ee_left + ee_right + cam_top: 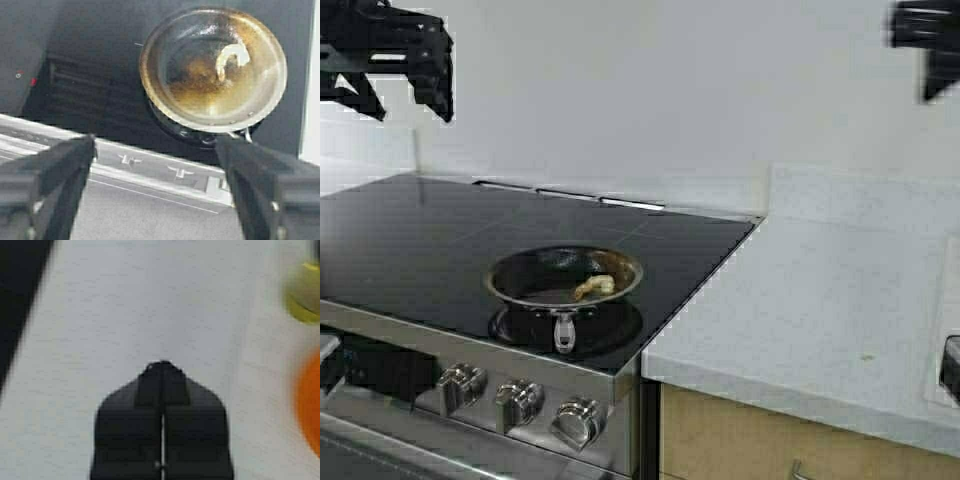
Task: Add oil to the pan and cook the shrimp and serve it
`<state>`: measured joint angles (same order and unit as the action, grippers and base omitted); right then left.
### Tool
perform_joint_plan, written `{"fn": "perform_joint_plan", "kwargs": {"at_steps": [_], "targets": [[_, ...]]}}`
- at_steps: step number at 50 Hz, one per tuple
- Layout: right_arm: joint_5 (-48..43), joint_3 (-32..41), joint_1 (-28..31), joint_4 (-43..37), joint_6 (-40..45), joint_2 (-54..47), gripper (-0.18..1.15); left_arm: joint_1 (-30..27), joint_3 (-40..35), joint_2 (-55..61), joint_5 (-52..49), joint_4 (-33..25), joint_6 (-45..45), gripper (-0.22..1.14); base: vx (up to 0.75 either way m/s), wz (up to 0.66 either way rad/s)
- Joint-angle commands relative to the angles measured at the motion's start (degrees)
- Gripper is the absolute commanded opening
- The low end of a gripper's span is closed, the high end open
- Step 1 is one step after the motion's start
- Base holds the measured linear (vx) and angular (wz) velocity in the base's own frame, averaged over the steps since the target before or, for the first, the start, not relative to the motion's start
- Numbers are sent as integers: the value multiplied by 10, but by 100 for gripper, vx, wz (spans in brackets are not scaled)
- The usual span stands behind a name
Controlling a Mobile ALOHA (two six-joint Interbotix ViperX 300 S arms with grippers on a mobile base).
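Observation:
The steel pan (535, 268) stands on the black cooktop's front right burner, its handle toward the knobs. One pale curved shrimp (595, 287) lies inside it, right of centre. From the left wrist view the pan (200, 90) is browned inside, with the shrimp (231, 57) on it. My left gripper (408, 100) hangs high above the stove's left side, open and empty (155, 190). At the top right my right gripper (938, 70) is raised over the counter, shut on nothing (161, 366). A blurred yellow-green patch, the oil (302, 297), shows at the edge of the right wrist view.
A white counter (820, 300) runs right of the cooktop (410, 240). Three steel knobs (520, 400) line the stove front. An orange bowl (311, 405) sits on the counter near the oil. A dark object (951, 368) pokes in at the right edge.

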<state>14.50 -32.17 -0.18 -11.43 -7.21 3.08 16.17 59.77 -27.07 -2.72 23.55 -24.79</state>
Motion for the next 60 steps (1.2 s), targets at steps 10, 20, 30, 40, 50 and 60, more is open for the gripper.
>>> {"fn": "perform_joint_plan", "kwargs": {"at_steps": [10,20,30,40,50,60], "targets": [[-136,-24,151,5,-1,21,5,1,-10,-2,4,0,1,103,0,0],[-191,-67,213,8,-2,21,5,1,-10,-2,4,0,1,102,0,0],[-209,-119,256,11,1,32,5,1,-14,-2,4,0,1,99,0,0],[-193,-128,288,11,1,55,5,1,-15,-2,4,0,5,49,0,0],[-191,-132,289,11,-2,63,5,1,-12,-3,4,1,8,-10,0,0],[-207,-137,289,11,-2,62,5,1,-8,-4,4,-3,-4,5,0,0]]}}
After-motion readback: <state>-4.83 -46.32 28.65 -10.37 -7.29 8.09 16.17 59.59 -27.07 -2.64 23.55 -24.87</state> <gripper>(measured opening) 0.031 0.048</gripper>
